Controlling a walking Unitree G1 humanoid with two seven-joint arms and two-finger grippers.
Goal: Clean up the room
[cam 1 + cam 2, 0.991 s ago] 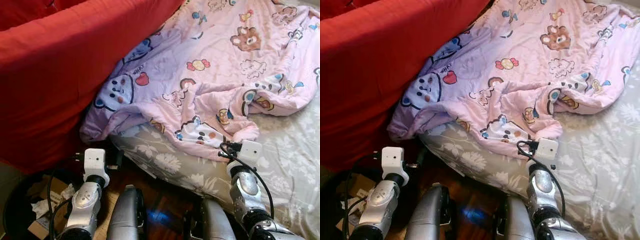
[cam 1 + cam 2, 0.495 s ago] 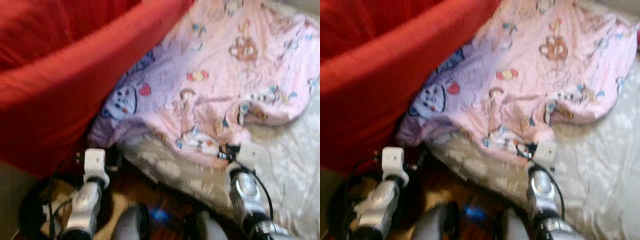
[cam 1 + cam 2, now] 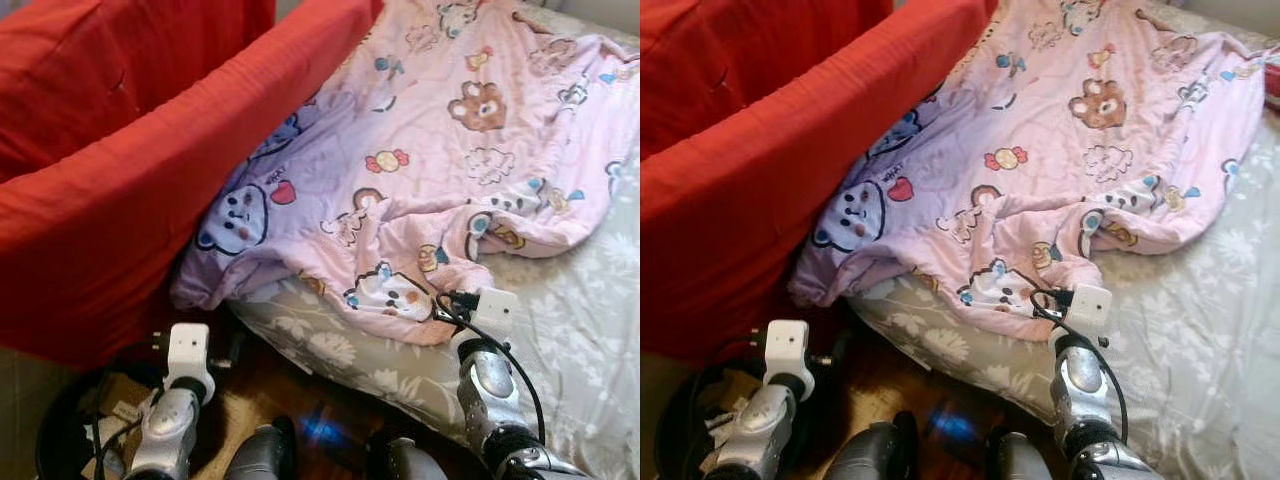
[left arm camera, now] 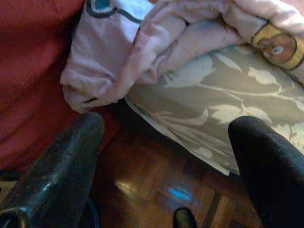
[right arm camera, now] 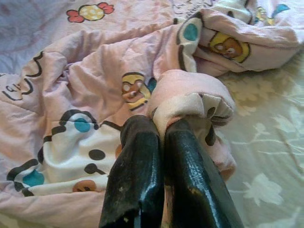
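My right gripper has its fingers pinched tight on a fold of the pink blanket, which lies rumpled across the bed. My left gripper hangs spread, empty, above wooden floor beside the red sofa.

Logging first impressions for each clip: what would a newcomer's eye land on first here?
The crumpled pink cartoon-print blanket sprawled across the grey floral bedsheet, one corner drooping over the bed's edge towards the wooden floor. Next, the big red fabric sofa pressed against the bed's left side. Then the right gripper, shut on a fold of that blanket near the bed's edge, while the left gripper hangs open above the floor.
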